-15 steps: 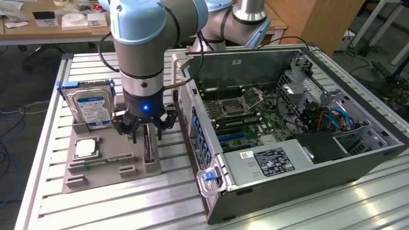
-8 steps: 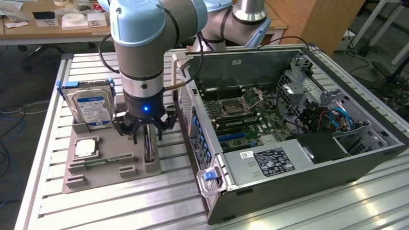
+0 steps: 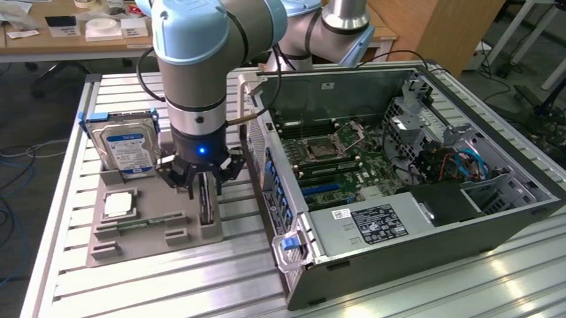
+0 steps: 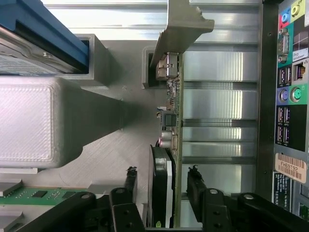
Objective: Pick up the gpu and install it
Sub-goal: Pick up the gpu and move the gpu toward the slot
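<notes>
The open computer case (image 3: 425,245) sits on the exterior view's right of the slatted table (image 3: 177,291), motherboard exposed. Beside it is the grey holder tray (image 3: 142,248), with the hard drive (image 3: 124,149) standing upright at its far end.

And here is my target: the gpu (image 3: 206,207) stands on edge in its slot on the case side of the tray. My gripper (image 3: 205,189) is right down over it. From the wrist, the card (image 4: 166,193) runs between my fingers (image 4: 130,181), which are spread apart. There is a sliver of daylight on each side, so I'm straddling it, not gripping.

The worry is this: the gap looks thinner on the bare board side than on the cooler side. I judge one pad would touch first and shove the card against its slot wall, tilting it. A pad landing on the round cooler could also grip poorly and let the card slip. The silver bracket (image 4: 181,24) sits by a holder post and could snag on a crooked lift.

Smaller parts lie nearby, the memory stick (image 3: 150,222) and the processor (image 3: 119,205).
</notes>
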You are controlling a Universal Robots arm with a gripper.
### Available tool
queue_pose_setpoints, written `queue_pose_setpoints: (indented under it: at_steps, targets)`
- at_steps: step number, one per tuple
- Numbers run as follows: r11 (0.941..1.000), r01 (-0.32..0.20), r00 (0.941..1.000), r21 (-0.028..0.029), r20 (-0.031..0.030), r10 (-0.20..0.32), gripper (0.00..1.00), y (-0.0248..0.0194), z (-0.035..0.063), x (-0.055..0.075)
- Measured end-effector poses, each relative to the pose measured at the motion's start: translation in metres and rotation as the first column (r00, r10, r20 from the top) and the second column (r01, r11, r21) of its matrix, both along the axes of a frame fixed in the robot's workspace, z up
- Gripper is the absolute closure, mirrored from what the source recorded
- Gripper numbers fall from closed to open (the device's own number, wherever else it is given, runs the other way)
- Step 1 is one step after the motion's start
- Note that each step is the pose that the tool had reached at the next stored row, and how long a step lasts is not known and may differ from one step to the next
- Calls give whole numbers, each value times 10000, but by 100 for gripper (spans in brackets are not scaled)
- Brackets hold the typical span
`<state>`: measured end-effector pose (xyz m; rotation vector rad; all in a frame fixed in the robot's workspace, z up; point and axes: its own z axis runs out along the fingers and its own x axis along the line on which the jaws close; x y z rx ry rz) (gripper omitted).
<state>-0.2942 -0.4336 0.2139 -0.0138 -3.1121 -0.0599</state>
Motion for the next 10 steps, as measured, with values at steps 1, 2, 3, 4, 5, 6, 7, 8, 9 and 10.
queue_pose_setpoints:
  at_steps: [1,2,3,4,5,6,7,8,9,10]
  targets:
    - [10000,0,10000,0,0,0,45,0,0,0]
    - [10000,0,10000,0,0,0,52,0,0,0]
    - [10000,0,10000,0,0,0,52,0,0,0]
    - [10000,0,10000,0,0,0,52,0,0,0]
    - [10000,0,10000,-1,0,0,54,0,0,0]
    - [10000,0,10000,0,0,0,54,0,0,0]
    - [10000,0,10000,0,0,0,54,0,0,0]
    - [10000,1,10000,2,2,-1,61,2,-1,0]
    - [10000,1,10000,2,3,-1,61,4,-2,0]
    - [10000,2,10000,1,2,-2,61,10,-1,0]
